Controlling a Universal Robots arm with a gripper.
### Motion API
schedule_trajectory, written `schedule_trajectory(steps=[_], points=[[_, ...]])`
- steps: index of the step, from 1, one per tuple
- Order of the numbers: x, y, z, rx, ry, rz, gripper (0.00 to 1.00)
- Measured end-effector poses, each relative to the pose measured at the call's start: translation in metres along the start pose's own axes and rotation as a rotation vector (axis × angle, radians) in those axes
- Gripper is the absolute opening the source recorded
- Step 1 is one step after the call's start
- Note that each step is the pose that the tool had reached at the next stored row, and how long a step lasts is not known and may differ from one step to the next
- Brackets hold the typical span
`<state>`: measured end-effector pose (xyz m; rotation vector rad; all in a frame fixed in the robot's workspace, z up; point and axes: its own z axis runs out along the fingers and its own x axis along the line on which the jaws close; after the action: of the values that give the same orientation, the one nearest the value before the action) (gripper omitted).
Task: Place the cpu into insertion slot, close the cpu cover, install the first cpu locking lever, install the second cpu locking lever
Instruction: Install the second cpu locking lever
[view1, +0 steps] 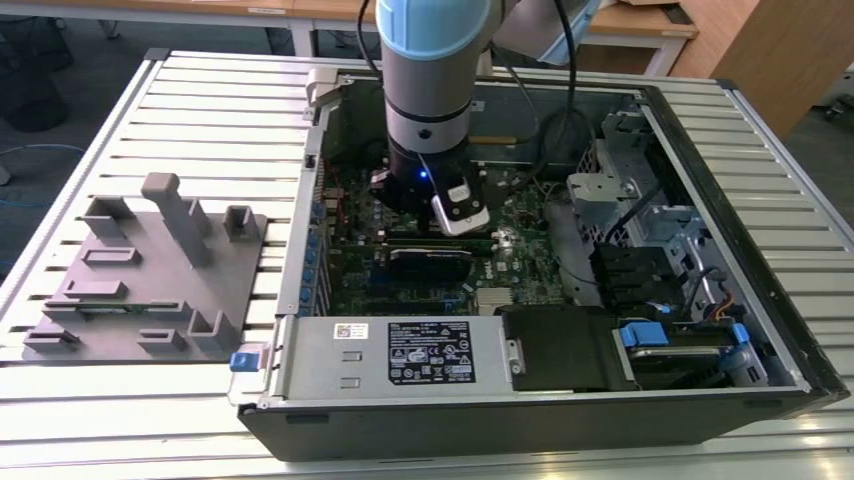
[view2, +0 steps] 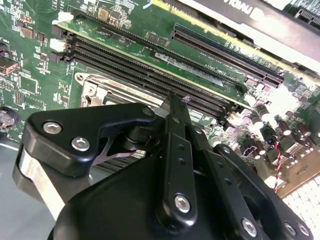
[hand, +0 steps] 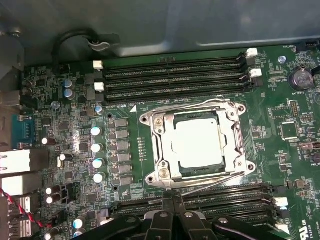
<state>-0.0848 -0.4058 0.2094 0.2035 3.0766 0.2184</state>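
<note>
Above the cpu (hand: 197, 144) (covered), gripper (hand: 172, 197) upright

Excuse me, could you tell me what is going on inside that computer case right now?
A grey and light-blue robot arm reaches down into the open black computer case, over the green circuit board. In the first wrist view, the small square silvery-grey cpu already sits in the insertion slot, with the thin silvery metal cpu cover framing it. The black claw hovers beside the socket's edge, holding nothing visible.
</note>
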Motion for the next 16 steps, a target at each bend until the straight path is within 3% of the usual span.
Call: schedule_trajectory(steps=[7,16], points=[[0.0016,0.0053,0.0011,0.0066,-0.0011,0.000,0.10],[0.0027,0.0054,0.0022,0.0114,-0.0016,-0.001,0.10]])
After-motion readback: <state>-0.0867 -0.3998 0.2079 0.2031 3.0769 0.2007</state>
